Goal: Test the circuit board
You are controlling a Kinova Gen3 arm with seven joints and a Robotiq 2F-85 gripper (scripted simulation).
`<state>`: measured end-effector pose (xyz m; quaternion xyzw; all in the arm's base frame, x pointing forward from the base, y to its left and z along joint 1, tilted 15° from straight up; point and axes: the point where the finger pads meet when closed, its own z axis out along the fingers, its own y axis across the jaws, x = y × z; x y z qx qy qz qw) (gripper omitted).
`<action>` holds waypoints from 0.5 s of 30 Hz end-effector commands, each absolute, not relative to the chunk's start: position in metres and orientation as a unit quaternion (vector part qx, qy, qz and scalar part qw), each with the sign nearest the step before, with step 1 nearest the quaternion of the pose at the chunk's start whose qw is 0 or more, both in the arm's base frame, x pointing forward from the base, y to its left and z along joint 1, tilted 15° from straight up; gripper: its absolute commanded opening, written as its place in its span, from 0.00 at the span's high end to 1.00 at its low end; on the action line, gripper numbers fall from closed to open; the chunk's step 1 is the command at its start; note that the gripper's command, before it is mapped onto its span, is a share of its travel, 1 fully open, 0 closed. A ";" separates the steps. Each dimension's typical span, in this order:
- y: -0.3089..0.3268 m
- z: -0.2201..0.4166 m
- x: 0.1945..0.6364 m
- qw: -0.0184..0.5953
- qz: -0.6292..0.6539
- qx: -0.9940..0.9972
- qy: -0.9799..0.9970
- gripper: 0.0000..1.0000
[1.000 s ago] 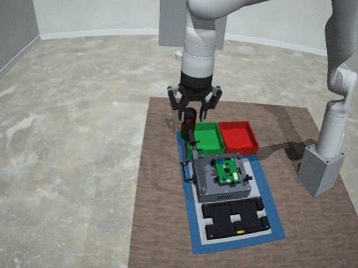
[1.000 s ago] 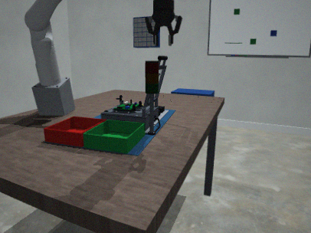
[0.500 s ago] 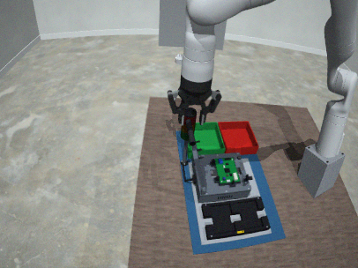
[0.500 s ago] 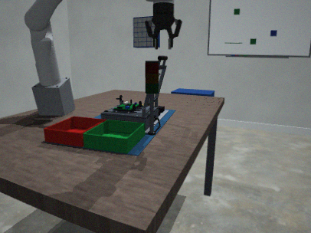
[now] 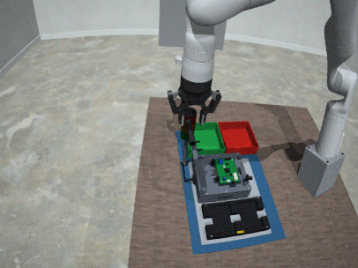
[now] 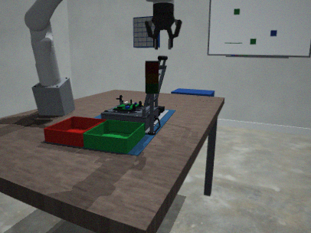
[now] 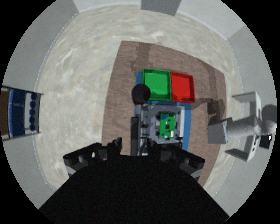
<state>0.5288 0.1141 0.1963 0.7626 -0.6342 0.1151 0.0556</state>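
Board (image 5: 227,170) (image 6: 129,106) (image 7: 167,125) lies on top of the gray tester (image 5: 207,190) (image 6: 126,113) (image 7: 148,113), its green side with the components facing up and its white connector (image 5: 235,176) (image 7: 172,134) near one corner. Whether the pins go through its holes, I cannot tell. The lid (image 5: 194,152) (image 6: 159,80) (image 7: 134,135) stands raised along one side of the tester. Beside it rises the signal light (image 5: 189,122) (image 6: 152,77) (image 7: 141,93), its red and green parts dark. The hand (image 5: 193,118) (image 6: 163,47) (image 7: 134,142) hangs above the lid, fingers partly apart, with nothing between them. Green bin (image 5: 211,137) (image 6: 113,139) (image 7: 157,85) and red bin (image 5: 238,137) (image 6: 64,136) (image 7: 183,87) sit side by side on the surface (image 5: 163,201) (image 6: 69,167) (image 7: 117,95), next to the tester. Across the tester from the bins lies the black tray (image 5: 220,222), with a yellow mark on its edge.
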 end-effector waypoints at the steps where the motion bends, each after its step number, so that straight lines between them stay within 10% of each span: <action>1: 0.114 0.197 0.529 0.055 0.115 0.763 -0.634 0.50; 15: 0.112 0.186 0.530 0.055 0.115 0.763 -0.634 0.50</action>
